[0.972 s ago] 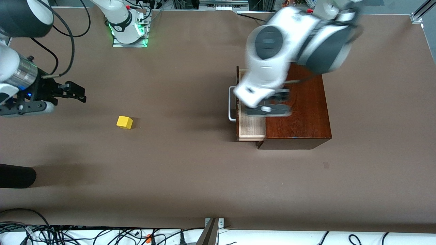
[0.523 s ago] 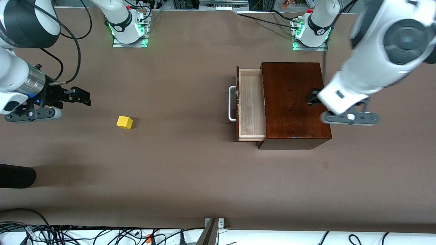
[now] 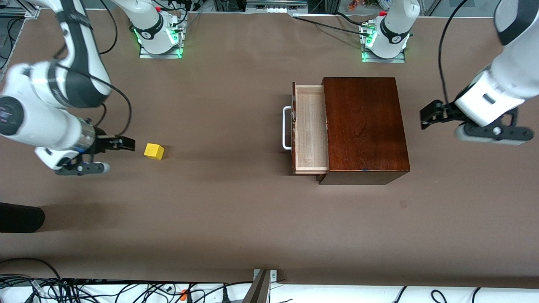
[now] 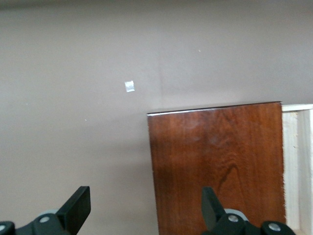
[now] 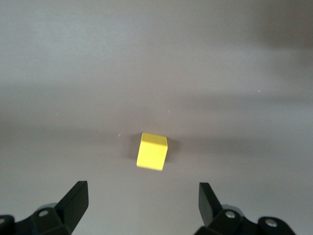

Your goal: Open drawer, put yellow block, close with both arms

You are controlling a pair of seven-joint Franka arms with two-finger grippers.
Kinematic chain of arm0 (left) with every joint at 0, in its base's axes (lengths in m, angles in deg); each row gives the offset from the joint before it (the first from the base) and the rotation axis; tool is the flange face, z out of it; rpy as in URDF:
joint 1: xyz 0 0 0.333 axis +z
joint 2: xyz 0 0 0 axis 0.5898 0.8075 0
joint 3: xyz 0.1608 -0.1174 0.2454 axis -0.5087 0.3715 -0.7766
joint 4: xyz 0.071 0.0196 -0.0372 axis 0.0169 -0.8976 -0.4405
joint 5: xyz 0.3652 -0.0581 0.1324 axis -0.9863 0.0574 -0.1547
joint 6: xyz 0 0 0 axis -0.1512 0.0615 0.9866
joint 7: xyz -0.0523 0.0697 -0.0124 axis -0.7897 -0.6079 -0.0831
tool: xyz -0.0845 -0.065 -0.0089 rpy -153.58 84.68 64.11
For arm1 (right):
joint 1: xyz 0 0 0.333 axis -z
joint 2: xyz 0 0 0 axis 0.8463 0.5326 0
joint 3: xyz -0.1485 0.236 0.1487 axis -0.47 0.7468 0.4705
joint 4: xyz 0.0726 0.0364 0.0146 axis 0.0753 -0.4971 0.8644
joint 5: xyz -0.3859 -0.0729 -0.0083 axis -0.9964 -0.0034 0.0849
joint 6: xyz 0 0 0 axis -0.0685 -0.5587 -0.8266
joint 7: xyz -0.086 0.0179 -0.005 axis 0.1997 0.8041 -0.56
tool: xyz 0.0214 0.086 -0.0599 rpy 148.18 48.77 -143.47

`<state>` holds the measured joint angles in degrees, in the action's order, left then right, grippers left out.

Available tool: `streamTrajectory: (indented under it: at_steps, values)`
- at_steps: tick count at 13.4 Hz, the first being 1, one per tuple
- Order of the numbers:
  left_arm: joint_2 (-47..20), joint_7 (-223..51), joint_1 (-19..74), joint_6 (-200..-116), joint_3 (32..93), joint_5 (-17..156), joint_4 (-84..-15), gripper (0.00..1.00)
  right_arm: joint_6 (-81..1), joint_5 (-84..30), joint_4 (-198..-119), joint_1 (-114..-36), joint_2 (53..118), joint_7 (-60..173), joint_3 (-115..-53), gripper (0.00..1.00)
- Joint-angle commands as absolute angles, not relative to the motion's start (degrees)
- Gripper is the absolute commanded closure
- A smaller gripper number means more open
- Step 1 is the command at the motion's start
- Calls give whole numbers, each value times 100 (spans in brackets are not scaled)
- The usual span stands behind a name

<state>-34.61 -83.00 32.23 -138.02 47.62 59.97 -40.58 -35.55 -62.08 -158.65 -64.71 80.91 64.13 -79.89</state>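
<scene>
We have the drawer point(image 3: 310, 128) pulled out, and the yellow block point(image 3: 153, 151) sits on the table toward our right arm's end. Our right gripper point(image 3: 122, 144) hangs just beside it, jaws spread, empty — next we centre, descend, pinch. Our left gripper point(image 3: 429, 115) waits, spread, past the box point(image 3: 364, 126).

a brown table point(image 3: 236, 219) with tangled cables point(image 3: 50, 290) along its near edge.

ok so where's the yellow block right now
In the front view the yellow block sits on the bare table toward the right arm's end, just ahead of the open right gripper, well apart from the drawer.
</scene>
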Motion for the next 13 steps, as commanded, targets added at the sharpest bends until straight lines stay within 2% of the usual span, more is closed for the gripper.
streamTrajectory:
  at_steps: [1,4,7,13]
  values:
    - [-4194,-8172,3228,-14313,4700,6130,-5120,0,-4595,-6175,-16928,-6476,7872,6612,-7946,0]
    - [-4020,-8190,3228,-13777,4709,6042,-4734,0,-5544,-6167,-17702,-6476,7890,6708,-7946,0]
    - [-4019,-8190,3228,-13706,4735,6042,-4689,0,-6336,-6167,-18239,-6476,7986,6735,-7937,0]
    - [-4028,-8190,3228,-13697,4700,6042,-4680,0,-6875,-6149,-18363,-6476,8391,6744,-7875,2]
